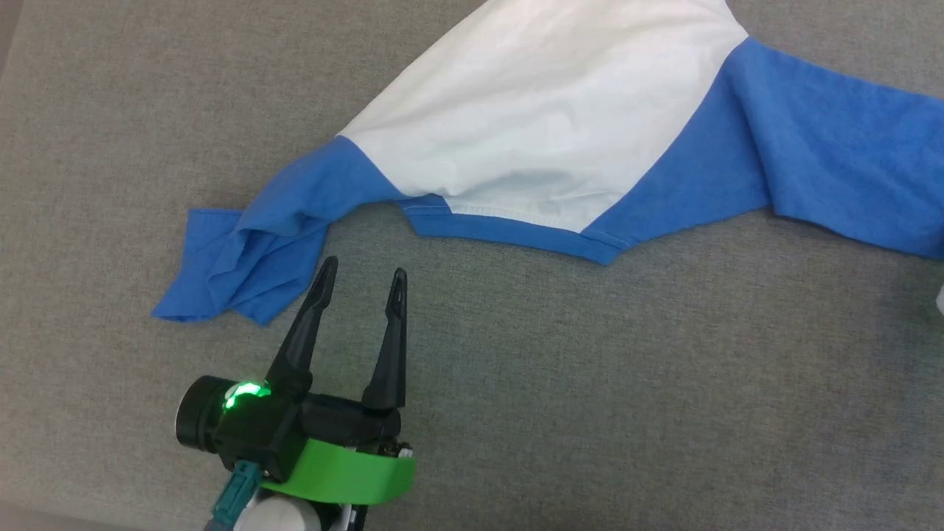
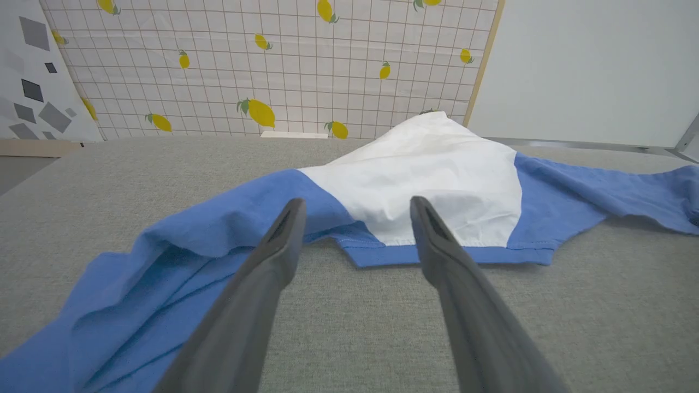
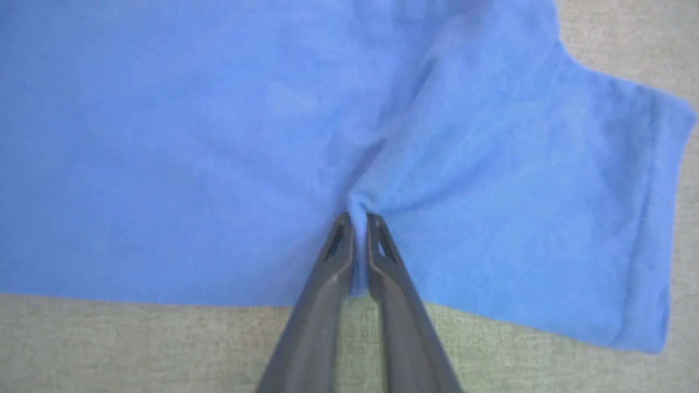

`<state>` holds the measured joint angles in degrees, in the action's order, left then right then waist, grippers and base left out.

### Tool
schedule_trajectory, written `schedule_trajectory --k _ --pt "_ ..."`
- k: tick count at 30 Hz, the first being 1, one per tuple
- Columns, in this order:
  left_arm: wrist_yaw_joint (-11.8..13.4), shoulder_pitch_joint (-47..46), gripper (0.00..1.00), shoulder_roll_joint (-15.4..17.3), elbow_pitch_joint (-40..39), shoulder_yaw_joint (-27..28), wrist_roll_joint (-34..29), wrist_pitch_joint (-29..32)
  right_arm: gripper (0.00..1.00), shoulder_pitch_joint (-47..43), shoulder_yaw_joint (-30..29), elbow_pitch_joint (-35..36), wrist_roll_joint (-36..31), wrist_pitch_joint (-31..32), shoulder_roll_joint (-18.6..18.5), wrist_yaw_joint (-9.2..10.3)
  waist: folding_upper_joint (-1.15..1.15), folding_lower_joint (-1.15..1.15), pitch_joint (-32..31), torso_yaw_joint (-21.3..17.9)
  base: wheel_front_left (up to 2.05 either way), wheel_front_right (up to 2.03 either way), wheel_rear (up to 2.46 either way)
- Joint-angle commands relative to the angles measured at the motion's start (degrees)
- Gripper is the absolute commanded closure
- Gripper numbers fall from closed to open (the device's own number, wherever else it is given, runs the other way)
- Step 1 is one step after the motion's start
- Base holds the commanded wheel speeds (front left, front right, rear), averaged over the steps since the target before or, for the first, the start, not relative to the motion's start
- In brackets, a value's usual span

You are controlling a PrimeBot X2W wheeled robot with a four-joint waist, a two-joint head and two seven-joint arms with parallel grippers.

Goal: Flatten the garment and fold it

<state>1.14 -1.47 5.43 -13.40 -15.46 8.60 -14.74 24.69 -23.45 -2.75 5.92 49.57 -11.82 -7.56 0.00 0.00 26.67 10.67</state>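
No legible text, label, brand, number or sign on the garment [image 1: 546,110] or the lemon-print backdrop [image 2: 273,54].

The garment [image 1: 560,125] is cut off at its white body by the head view's top edge, and its spread blue sleeve [image 1: 848,162] by the right edge. A pale object [image 1: 940,301] there is too little seen to be named. The crumpled sleeve [image 2: 109,305] is cut off by the left wrist view's bottom edge. A pinch of blue cloth is hidden between the closed fingers of the right gripper [image 3: 360,215].
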Motion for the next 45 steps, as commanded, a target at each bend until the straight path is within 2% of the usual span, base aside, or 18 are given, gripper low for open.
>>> schedule_trajectory --k 1,6,10,21,26,30,34,36,37,38,41,45 --pt "-0.3 -0.8 0.0 -0.2 0.2 0.3 -0.3 -0.3 1.0 0.1 0.4 -1.7 -0.1 -1.0 1.2 0.08 0.0 0.0 -0.6 -0.4 0.0 0.0 0.0" --pt "-0.6 -0.7 0.0 0.1 0.5 0.6 -0.2 -0.3 1.0 1.0 0.7 0.9 2.8 -4.7 2.0 0.08 0.0 0.0 -3.7 -2.0 0.0 0.0 0.0" --pt "-0.5 0.5 0.0 0.2 0.5 1.0 0.1 -0.3 1.0 -0.8 -1.3 5.6 5.1 -4.6 1.5 0.08 0.0 0.0 -6.7 -3.7 0.0 0.0 0.0" --pt "-0.7 4.1 0.0 0.8 1.2 0.4 1.3 -0.1 1.0 -8.4 -15.1 17.6 4.4 2.8 -1.2 0.08 0.0 0.0 -10.9 -6.1 0.0 0.0 0.0" --pt "-0.8 4.8 0.0 1.0 1.2 -0.2 1.6 0.5 1.0 -10.9 -21.7 17.6 0.9 1.9 -4.2 0.08 0.0 0.0 -11.6 -5.4 0.0 0.0 0.0" --pt "-0.7 5.3 0.0 1.3 0.8 -0.4 1.7 1.2 1.0 -13.6 -24.9 15.6 -3.1 -2.4 -7.8 0.08 0.0 0.0 -11.8 -4.6 0.0 0.0 0.0" --pt "-0.5 5.8 0.0 1.4 0.4 -0.6 2.0 1.8 1.0 -14.6 -25.1 11.4 -3.8 -5.7 -6.6 0.08 0.0 0.0 -11.6 -4.2 0.0 0.0 0.0" --pt "-0.5 5.7 0.0 1.3 0.3 -0.9 2.1 2.1 0.6 -14.9 -24.1 9.0 -4.0 -7.1 -5.1 0.08 0.0 0.0 -11.6 -4.2 0.0 0.0 0.0" --pt "-0.5 5.6 0.0 1.2 0.3 -1.0 2.2 2.2 0.11 -15.1 -23.1 7.8 -4.2 -7.9 -4.6 0.08 0.0 0.0 -11.5 -4.2 0.0 0.0 0.0" --pt "-0.5 5.5 0.0 1.2 0.4 -1.1 2.3 2.3 0.0 -15.2 -22.4 6.8 -4.1 -8.5 -4.1 0.08 0.0 0.0 -11.6 -4.2 0.0 0.0 0.0" --pt "-0.5 5.1 0.0 1.1 0.6 -1.5 2.4 2.5 0.0 -15.1 -19.0 4.6 -2.7 -9.8 -3.0 0.08 0.0 0.0 -11.6 -4.1 0.0 0.0 0.0" --pt "-0.4 4.7 0.0 1.1 0.5 -1.6 2.7 2.7 0.0 -13.8 -13.6 6.4 0.6 -10.3 -3.5 0.08 0.0 0.0 -11.7 -4.1 0.0 0.0 0.0"
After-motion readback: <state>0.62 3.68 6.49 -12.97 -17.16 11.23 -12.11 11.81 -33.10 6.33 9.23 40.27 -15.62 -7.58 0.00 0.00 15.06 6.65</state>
